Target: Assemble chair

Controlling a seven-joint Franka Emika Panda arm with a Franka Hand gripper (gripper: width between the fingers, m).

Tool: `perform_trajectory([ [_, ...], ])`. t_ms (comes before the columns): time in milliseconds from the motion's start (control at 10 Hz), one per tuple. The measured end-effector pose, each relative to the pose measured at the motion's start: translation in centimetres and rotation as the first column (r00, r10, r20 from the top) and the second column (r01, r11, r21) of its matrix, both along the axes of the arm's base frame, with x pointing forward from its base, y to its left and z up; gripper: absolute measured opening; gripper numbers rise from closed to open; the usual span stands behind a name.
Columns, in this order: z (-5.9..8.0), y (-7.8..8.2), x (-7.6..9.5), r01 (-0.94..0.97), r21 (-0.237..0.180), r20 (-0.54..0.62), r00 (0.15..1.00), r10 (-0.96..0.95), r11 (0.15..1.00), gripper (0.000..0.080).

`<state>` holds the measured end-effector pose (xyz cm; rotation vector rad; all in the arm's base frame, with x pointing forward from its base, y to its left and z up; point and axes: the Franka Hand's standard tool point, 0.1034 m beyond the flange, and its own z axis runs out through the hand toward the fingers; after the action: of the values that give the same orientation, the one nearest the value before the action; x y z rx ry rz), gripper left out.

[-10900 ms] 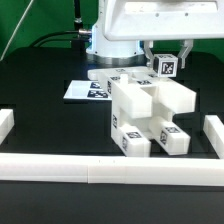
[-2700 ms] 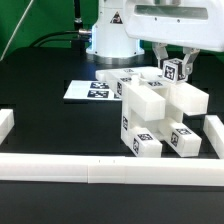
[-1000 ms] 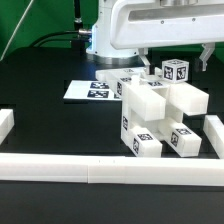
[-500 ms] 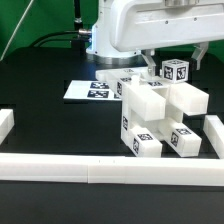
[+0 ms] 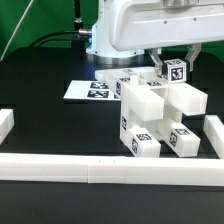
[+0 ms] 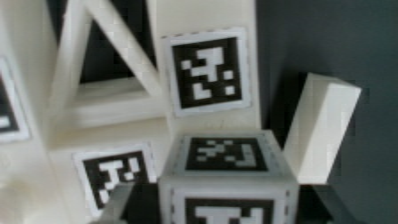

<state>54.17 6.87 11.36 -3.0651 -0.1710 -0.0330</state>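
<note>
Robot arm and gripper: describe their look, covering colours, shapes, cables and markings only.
The arm is glossy white with smooth, rounded casings. The gripper has a wide, boxy white body and two slim grey fingers. A thin black cable runs down behind the arm. No marking on either can be read.

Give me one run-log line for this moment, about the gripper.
phase: grasp | gripper: shut on tagged chair piece | location: top of partly built chair

a robotics lab — robot arm (image 5: 108, 42) over a black table (image 5: 45, 130), marker board (image 5: 78, 90), fiducial-tagged chair parts (image 5: 150, 105).
</note>
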Motion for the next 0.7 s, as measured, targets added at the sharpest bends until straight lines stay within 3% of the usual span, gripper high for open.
perform_trajectory([
  [700, -0.03, 0.05, -0.02, 0.417, 0.002, -0.033, 0.908, -0.417, 0.909, 0.0284],
])
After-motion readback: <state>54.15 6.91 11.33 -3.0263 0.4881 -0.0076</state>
